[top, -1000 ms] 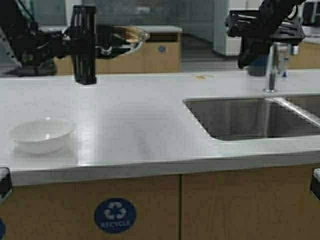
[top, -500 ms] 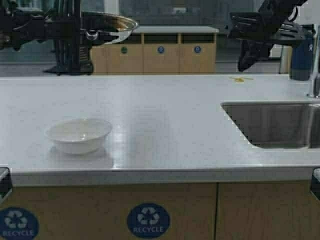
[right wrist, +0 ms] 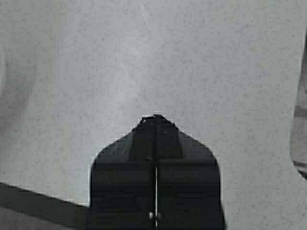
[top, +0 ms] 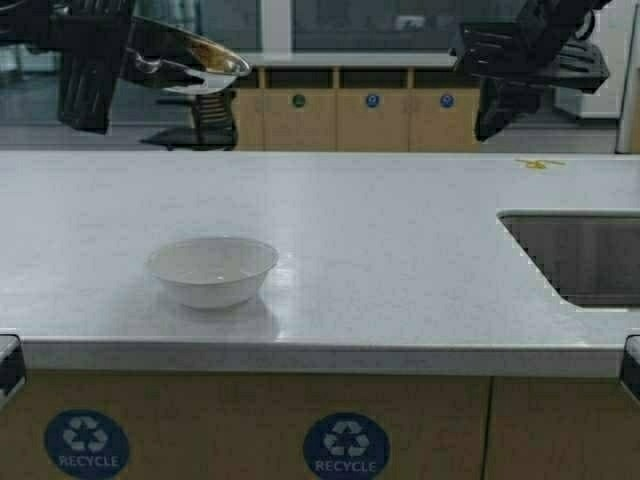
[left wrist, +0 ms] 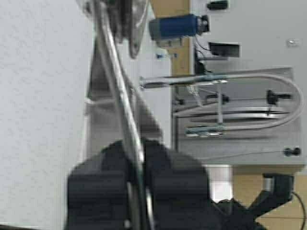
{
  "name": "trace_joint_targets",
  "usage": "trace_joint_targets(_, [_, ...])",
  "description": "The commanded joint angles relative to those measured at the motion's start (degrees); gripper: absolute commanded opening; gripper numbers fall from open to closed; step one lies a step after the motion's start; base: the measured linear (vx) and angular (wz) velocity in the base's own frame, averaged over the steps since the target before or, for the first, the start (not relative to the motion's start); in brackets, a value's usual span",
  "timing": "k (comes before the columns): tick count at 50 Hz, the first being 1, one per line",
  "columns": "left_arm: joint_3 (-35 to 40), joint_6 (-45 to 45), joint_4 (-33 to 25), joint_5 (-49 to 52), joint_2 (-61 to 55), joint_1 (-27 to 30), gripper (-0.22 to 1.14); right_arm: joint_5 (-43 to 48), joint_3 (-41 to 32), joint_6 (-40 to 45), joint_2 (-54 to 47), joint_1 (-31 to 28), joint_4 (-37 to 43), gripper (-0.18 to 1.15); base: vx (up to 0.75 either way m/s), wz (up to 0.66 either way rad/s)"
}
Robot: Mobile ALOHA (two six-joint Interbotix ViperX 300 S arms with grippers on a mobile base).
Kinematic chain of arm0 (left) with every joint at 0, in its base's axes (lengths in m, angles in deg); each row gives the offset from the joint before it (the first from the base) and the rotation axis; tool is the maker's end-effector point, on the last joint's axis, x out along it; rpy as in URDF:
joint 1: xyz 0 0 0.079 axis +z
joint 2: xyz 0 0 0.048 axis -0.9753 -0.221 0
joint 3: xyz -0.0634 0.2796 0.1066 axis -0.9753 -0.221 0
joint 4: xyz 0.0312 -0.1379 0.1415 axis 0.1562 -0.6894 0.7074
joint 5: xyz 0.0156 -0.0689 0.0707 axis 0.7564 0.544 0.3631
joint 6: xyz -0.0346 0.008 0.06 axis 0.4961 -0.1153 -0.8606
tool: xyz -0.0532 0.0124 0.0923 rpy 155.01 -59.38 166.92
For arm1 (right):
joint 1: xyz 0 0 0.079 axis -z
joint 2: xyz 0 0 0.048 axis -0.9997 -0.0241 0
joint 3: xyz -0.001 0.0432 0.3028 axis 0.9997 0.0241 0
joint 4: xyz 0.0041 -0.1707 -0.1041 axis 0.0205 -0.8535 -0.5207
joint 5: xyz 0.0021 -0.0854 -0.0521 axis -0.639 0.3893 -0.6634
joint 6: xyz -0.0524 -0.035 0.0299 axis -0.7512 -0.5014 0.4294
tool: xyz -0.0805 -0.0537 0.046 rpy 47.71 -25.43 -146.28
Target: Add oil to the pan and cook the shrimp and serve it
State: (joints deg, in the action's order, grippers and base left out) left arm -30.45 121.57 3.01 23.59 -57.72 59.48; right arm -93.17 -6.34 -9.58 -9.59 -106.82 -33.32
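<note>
robot base further left, white bowl [top: 212, 271] nearer centre

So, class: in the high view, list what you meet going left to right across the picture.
Left gripper holding the pan → white bowl → right gripper, raised → sink.
</note>
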Motion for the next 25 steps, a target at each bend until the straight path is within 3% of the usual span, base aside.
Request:
trace_joint_targets(1, [0.1, -1.1, 1.8, 7.3, 8.1, -0.2, 0.04, 0.3, -1.3, 0.0, 0.3, -0.1, 0.0, 0.06, 0.02, 0.12])
trace_joint_targets(13, [-3.2, -1.2, 4.7, 18.1, 16.1, -0.8, 0.04, 0.3, -1.5, 0.0, -0.3, -0.1, 0.1, 0.06, 0.02, 0.13])
trace_joint_targets(25, [-4.3, -1.2, 7.5, 22.5, 13.4, -6.5, 0.04, 0.3, -1.8, 0.0, -1.2, -0.1, 0.2, 0.06, 0.02, 0.11])
